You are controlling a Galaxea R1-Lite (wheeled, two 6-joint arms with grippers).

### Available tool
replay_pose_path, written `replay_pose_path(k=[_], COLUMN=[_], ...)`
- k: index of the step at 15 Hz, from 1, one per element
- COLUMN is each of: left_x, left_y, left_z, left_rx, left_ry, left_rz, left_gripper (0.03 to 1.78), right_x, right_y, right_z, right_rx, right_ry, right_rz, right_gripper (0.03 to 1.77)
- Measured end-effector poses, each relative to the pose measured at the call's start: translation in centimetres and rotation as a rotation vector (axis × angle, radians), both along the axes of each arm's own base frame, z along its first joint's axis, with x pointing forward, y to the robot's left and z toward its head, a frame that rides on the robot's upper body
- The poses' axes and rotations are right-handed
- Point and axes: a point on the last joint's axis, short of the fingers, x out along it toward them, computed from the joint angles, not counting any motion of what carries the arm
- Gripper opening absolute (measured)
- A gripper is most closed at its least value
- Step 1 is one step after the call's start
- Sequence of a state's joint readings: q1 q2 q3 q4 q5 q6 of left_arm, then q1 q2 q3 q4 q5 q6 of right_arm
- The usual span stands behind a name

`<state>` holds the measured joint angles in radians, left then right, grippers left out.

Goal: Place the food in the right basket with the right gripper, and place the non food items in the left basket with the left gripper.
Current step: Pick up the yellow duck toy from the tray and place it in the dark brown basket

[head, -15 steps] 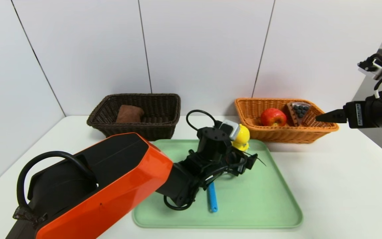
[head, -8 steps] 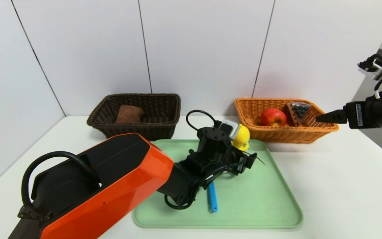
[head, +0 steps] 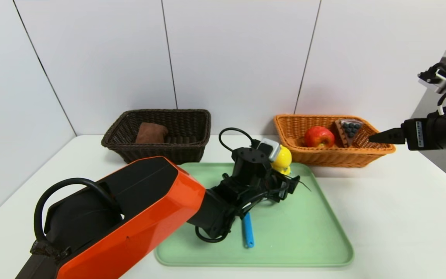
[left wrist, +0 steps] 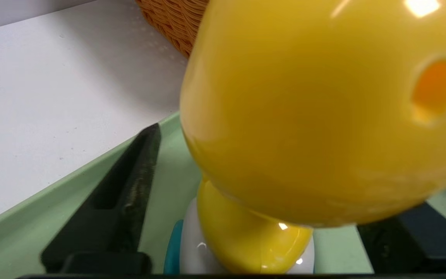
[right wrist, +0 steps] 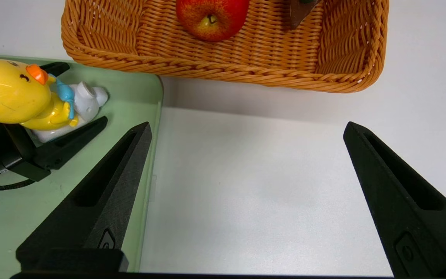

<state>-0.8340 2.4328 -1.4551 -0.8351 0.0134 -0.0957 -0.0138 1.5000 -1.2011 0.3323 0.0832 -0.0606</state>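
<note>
A yellow duck toy stands upright on a white base at the far edge of the green tray. My left gripper is down around it and open. One finger stands clear of the duck's body; the other is on its far side. A blue pen lies on the tray under the left wrist. My right gripper hangs open and empty in the air beside the orange right basket. That basket holds a red apple and a pie slice.
The dark brown left basket at the back left holds a brown item. My orange left arm crosses the tray's left edge. Bare white table lies between the tray and the right basket.
My left arm has edged slightly toward the duck. The right arm and the objects have stayed where they were.
</note>
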Motion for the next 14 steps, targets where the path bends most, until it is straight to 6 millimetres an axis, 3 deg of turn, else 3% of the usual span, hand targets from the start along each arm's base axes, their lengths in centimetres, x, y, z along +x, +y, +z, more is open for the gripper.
replay_pose_path(k=[4,10,14], left_x=[0.1,0.0,-0.9], left_y=[0.2,0.4,1.0], left_z=[-0.2,0.0,1.4], left_rx=[0.005,0.006,0.006], left_ry=[0.005,0.007,0.009], left_rz=[0.004,0.006,-0.004], left_gripper=[0.93,0.87,0.87], right_x=[0.0,-0.1,-0.2], right_y=[0.0,0.0,-0.1], right_z=[-0.2,-0.3,-0.2], right_rx=[0.002,0.002,0.002], right_ry=[0.006,0.012,0.009], right_rz=[0.001,-0.001,-0.002], right_gripper=[1.71,1.71,1.71])
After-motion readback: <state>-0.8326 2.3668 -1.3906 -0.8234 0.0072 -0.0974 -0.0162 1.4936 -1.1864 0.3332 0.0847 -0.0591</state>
